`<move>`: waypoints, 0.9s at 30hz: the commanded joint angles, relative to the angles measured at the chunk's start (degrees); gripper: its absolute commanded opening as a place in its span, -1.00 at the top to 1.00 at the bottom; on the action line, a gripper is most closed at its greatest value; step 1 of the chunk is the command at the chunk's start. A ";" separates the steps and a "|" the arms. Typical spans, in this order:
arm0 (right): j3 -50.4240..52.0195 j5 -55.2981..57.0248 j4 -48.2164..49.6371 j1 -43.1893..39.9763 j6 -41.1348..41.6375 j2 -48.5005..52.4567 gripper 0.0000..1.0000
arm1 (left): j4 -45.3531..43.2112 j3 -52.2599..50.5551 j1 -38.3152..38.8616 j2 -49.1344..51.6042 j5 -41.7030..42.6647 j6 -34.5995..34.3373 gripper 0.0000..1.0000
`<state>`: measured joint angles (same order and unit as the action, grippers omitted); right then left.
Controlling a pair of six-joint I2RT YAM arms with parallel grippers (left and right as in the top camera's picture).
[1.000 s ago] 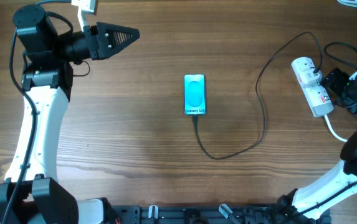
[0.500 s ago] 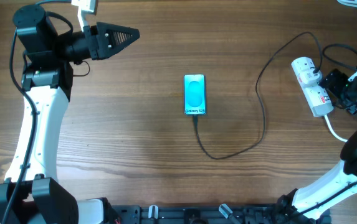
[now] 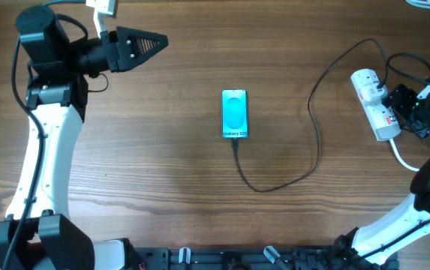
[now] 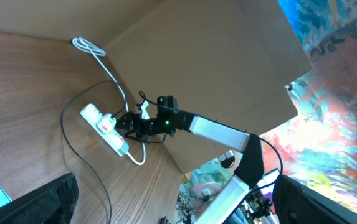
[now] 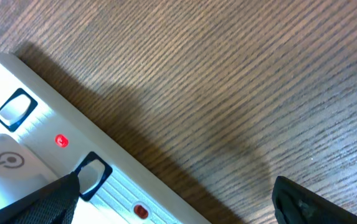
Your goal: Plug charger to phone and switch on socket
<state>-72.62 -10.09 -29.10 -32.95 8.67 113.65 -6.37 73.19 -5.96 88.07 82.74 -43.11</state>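
Observation:
The phone (image 3: 234,113) lies face up mid-table, teal screen lit. The charger (image 3: 316,142), a thin black cable, loops from the phone's near end, where its tip meets the phone, round to the socket (image 3: 375,105) at the right. My right gripper (image 3: 396,105) stands open just right of the socket. Close up, one of its fingertips (image 5: 41,200) hangs over the white socket (image 5: 47,158) beside a rocker switch (image 5: 91,174) and a glowing red light (image 5: 61,141). My left gripper (image 3: 162,42) is open and empty, raised at the far left; its view shows the socket (image 4: 103,127) from afar.
A thick white cord (image 3: 402,156) leaves the socket toward the right edge. A white plug (image 3: 368,81) sits in the socket's far end. The right arm (image 4: 215,130) reaches in over a cardboard backdrop. Bare wood lies between phone and left arm.
The right gripper has edged slightly left toward the socket. The left arm, phone and cable have not moved.

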 commanded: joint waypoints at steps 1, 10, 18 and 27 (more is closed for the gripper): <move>1.36 1.25 -1.84 0.68 -2.45 1.31 -0.96 | -0.02 -0.02 -0.17 -0.11 0.09 0.92 -1.00; -6.29 2.69 -9.20 0.63 -2.40 -2.62 -0.99 | -0.02 -0.02 -0.17 -0.11 0.09 0.92 -1.00; -4.55 -0.85 -14.69 0.68 0.76 -3.74 -0.74 | -0.02 -0.02 -0.17 -0.11 0.09 0.92 -1.00; 1.79 -1.36 -14.97 8.85 -1.20 -4.04 -0.39 | -0.02 -0.02 -0.17 -0.11 0.09 0.92 -1.00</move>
<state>-74.54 -11.07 -44.53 -28.32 8.32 110.00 -6.37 73.19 -5.96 88.07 82.74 -43.11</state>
